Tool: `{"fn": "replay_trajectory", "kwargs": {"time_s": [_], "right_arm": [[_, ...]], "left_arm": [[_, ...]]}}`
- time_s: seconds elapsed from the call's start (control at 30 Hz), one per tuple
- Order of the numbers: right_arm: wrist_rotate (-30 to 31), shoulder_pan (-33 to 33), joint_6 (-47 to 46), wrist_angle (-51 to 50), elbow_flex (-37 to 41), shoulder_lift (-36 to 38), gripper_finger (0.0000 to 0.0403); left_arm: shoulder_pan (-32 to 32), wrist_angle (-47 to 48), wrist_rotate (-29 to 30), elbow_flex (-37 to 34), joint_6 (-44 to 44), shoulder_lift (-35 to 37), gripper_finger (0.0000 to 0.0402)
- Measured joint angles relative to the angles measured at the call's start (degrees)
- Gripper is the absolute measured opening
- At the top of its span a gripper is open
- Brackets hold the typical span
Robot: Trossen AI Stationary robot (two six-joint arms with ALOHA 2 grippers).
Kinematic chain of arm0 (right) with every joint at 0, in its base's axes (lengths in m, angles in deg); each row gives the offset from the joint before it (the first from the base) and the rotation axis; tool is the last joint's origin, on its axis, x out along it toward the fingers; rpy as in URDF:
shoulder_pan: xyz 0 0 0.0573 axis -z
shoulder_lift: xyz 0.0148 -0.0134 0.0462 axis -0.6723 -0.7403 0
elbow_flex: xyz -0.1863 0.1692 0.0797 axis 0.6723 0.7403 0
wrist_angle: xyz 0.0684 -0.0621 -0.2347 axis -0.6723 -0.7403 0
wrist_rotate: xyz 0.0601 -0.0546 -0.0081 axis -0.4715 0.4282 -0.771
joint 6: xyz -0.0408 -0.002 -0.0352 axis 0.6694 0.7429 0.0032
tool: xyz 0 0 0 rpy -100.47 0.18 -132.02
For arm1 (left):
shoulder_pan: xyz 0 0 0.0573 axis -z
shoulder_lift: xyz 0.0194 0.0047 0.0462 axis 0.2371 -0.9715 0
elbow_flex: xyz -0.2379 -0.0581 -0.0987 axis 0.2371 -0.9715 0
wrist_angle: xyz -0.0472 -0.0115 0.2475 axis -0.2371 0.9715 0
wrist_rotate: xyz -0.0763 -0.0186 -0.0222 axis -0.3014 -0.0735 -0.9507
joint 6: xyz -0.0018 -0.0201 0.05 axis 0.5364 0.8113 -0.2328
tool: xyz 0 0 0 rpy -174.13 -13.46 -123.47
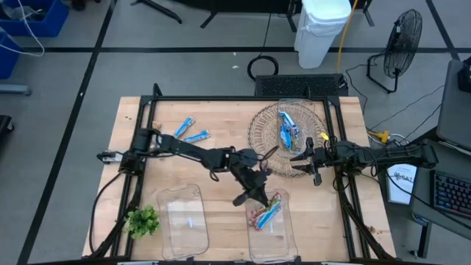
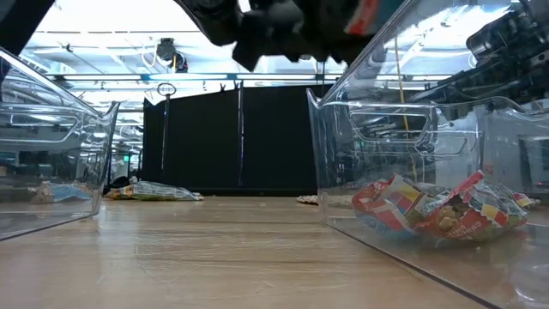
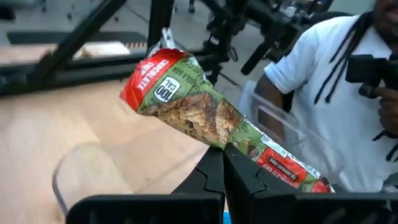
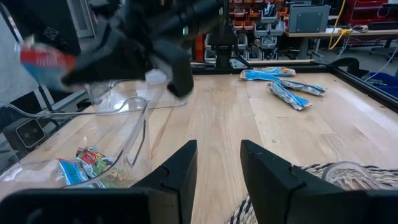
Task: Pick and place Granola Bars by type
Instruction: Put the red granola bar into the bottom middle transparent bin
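In the low view the left gripper (image 2: 292,30) is cut off by the top edge, a dark blur. In the right wrist view the bar it carries (image 4: 46,61) is only a red and blue smear at nine o'clock. In the left wrist view that multicoloured bar (image 3: 199,118) loses its lower end behind the fingers (image 3: 214,177), and the person (image 3: 336,93) at three o'clock runs off the picture. In the high view the print on the blue bars (image 1: 190,131) is too small to read.

2 clear bins (image 1: 187,218) side by side at the table's (image 1: 221,136) front edge, leafy sprig (image 1: 143,220) left of them, wire basket (image 1: 259,125) behind the right bin (image 1: 271,228), a few bars (image 1: 190,132) far left
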Motion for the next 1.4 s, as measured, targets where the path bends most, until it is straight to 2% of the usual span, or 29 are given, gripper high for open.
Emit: {"fn": "replay_trajectory", "kwargs": {"time_s": [0.13, 0.4, 1.03, 1.2, 1.4], "right_arm": [[0.0, 0.0, 0.0, 0.0, 0.0, 0.0, 0.0114], [0.0, 0.0, 0.0, 0.0, 0.0, 0.0, 0.0114], [0.0, 0.0, 0.0, 0.0, 0.0, 0.0, 0.0114], [0.0, 0.0, 0.0, 0.0, 0.0, 0.0, 0.0114], [0.0, 0.0, 0.0, 0.0, 0.0, 0.0, 0.0114]], "left_arm": [[0.0, 1.1, 0.2, 1.8, 0.7, -1.8, 0.0], [0.5, 0.8, -1.6, 2.0, 0.1, -1.8, 0.0], [0.5, 2.4, -1.3, 2.0, 0.0, -1.8, 0.0005], [0.5, 2.5, -1.3, 2.0, 2.0, -1.8, 0.003], [0.5, 2.5, -1.3, 2.0, 3.4, -1.8, 0.0084]]}}
